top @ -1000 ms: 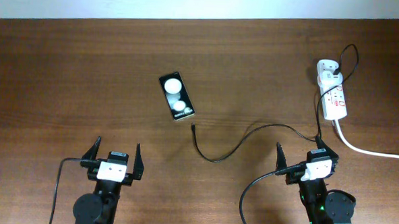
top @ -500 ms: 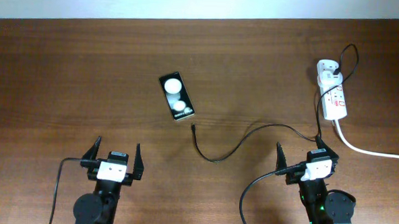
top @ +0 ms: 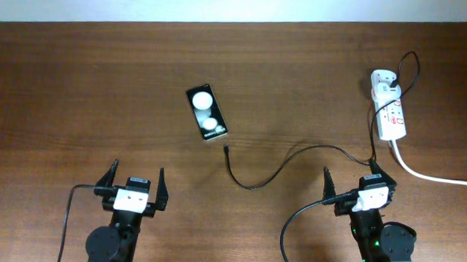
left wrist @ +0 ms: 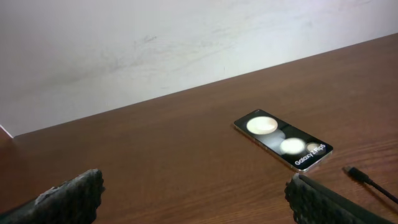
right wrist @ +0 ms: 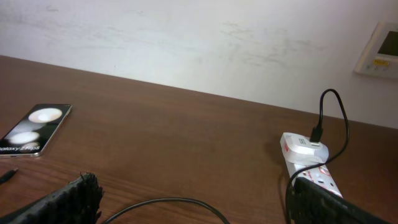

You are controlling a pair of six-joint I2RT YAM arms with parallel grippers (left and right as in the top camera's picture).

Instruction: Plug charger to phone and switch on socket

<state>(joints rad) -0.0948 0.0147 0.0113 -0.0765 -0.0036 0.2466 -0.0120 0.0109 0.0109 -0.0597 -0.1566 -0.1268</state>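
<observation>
The black phone lies flat on the table, screen up with two white spots; it also shows in the left wrist view and the right wrist view. The charger's thin black cable curves from its connector tip, just below the phone, to the white plug adapter seated in the white socket strip. The strip shows in the right wrist view. My left gripper is open and empty near the front edge. My right gripper is open and empty, held above the table.
The strip's thick white cord runs off the right edge. The wooden table ends at a pale wall along the far side. A wall panel shows at the right in the right wrist view.
</observation>
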